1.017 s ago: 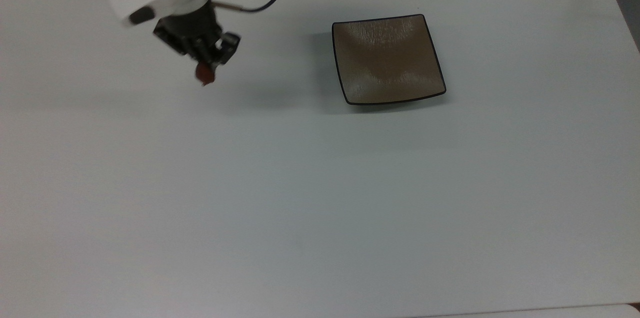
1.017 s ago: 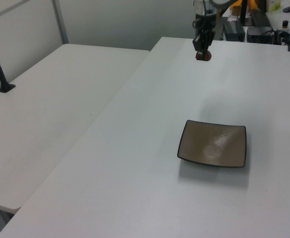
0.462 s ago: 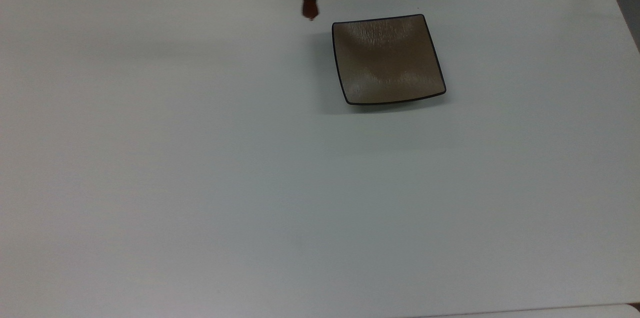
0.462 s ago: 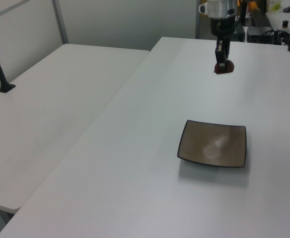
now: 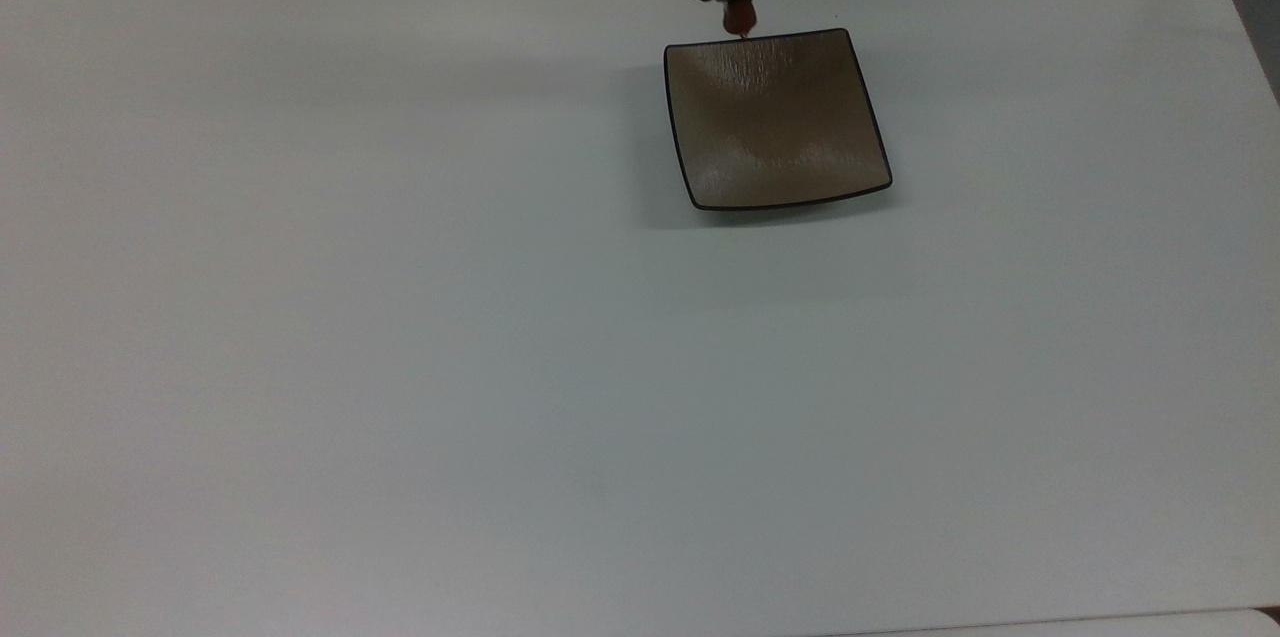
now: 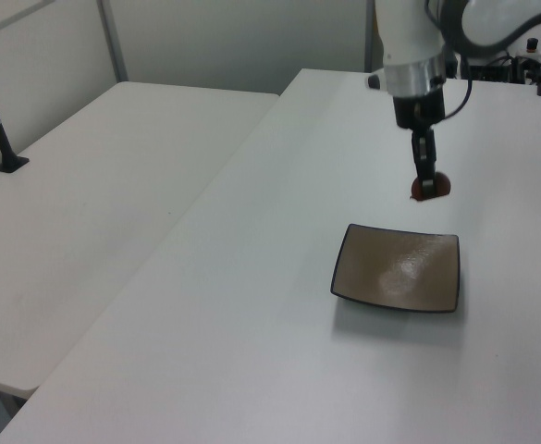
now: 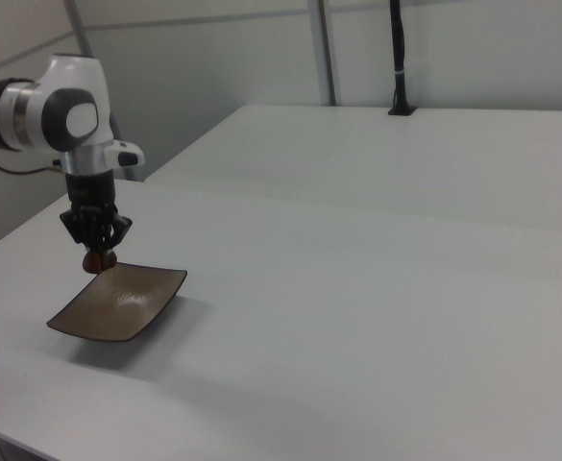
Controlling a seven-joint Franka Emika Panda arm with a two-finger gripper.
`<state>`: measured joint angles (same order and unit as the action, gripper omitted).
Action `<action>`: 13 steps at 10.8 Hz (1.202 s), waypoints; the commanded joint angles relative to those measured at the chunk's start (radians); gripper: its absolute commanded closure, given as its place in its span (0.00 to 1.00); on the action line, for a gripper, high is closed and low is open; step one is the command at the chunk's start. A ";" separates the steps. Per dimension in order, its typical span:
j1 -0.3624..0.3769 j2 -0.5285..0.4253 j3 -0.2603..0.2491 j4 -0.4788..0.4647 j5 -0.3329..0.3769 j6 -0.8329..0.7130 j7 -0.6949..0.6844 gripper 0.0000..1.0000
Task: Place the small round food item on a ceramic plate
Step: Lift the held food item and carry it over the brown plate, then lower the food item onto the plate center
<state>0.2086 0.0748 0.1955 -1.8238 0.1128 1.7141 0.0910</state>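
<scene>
Right now the white table carries just one thing: the ceramic plate, square and taupe with a thin black rim, sitting toward the table's far edge in the top view and lying flat. Above it I have the gripper, hanging off the arm and pointing down, its tips over the plate's far rim in the top view. In the left view the gripper is raised clear of the plate. Its fingers are pinched in on the small round food item, a dark reddish lump hanging at the tips, visible too in the left view and the right view.

My worry is position. If I let go here, I judge the item could strike the upturned rim and roll off onto the table, being round and glossy. A drop from this height could also make it bounce out, so I would carry it toward the middle and go lower first.
</scene>
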 commanded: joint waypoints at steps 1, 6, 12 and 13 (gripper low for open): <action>-0.003 0.040 0.061 -0.107 0.018 0.207 0.090 0.90; 0.003 0.102 0.076 -0.260 0.004 0.656 0.151 0.90; -0.008 0.132 0.075 -0.278 -0.002 0.690 0.139 0.53; -0.008 0.132 0.075 -0.270 -0.002 0.653 0.142 0.30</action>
<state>0.2089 0.2176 0.2669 -2.0914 0.1125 2.4063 0.2211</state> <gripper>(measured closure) 0.806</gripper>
